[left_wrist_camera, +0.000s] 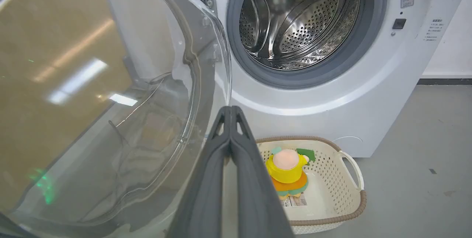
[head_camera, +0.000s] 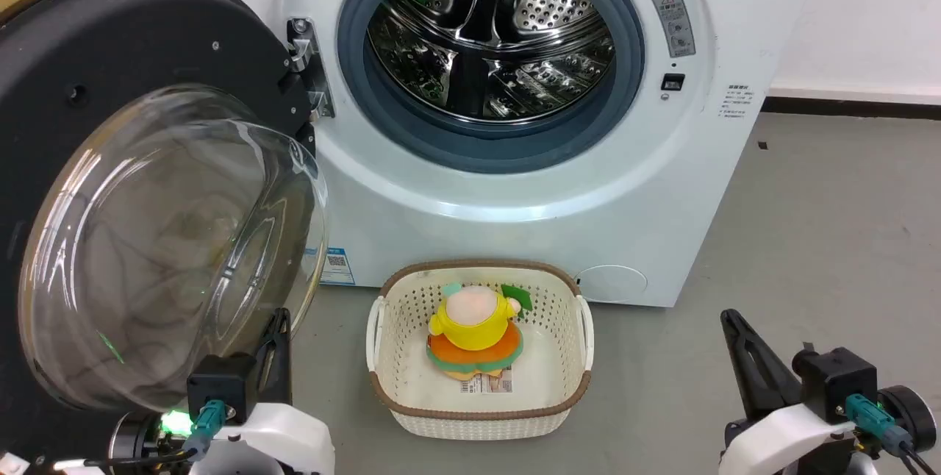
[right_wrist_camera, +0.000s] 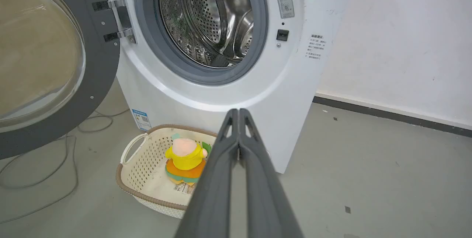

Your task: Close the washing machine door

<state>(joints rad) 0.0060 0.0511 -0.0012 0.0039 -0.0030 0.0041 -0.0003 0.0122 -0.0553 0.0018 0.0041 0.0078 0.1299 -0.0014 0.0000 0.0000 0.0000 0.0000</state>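
Two ways to go wrong. Could slip off the slick glass of the washing machine door [head_camera: 110, 41] (wide open, left of the washing machine [head_camera: 514, 195]), left gripper [left_wrist_camera: 230, 109] pinched tight, empty, just beside it. Could push too softly, no click. Same for right gripper [right_wrist_camera: 236, 112]: pinched tight, empty.

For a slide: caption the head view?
Open washing machine door; left gripper shut beside it, right gripper shut, toy in basket on floor.

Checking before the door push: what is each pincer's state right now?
Left pincer: closed, holding nothing.
Right pincer: closed, holding nothing.
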